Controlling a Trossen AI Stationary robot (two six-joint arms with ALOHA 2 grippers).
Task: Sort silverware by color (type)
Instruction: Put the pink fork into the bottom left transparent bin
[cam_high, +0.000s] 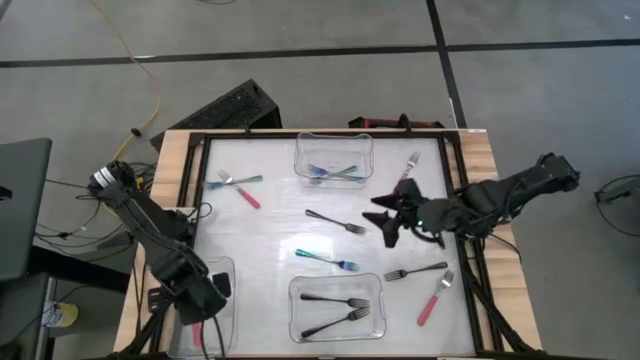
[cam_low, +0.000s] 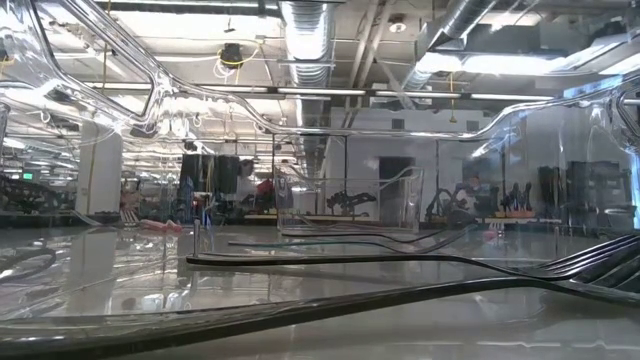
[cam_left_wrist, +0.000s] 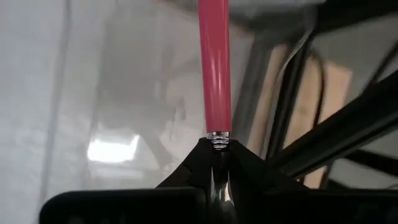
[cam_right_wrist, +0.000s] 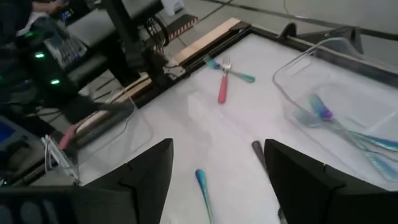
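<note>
Sorting is maybe halfway there, judging by what's in the bins versus what's loose. The red-handled fork (cam_left_wrist: 214, 68) is the one in play: the left gripper (cam_left_wrist: 217, 163) is pinched tight on its metal neck, hanging over the clear bin (cam_high: 228, 268) at the table's front-left corner, so I'd guess it's about to get dropped in there.

The rest of the silverware: the far bin (cam_high: 334, 139) holds a few teal forks (cam_high: 335, 173), and the near middle bin (cam_high: 336, 282) has two black forks (cam_high: 337, 309). Those look done.

Loose on the white table (cam_high: 270, 240): a pink fork (cam_high: 247, 194) crossed with a teal fork (cam_high: 235, 182) at the far left, a black fork (cam_high: 336, 222) in the middle, a teal fork (cam_high: 327, 259) just behind the black bin, another black fork (cam_high: 415, 270) and a pink fork (cam_high: 434, 298) front right, plus one more fork (cam_high: 412, 164) at the far right, color hard to call.

The right gripper (cam_high: 392, 222) hovers over mid-table with fingers spread wide, holding nothing, near the loose black and teal ones. Seven-ish left.
</note>
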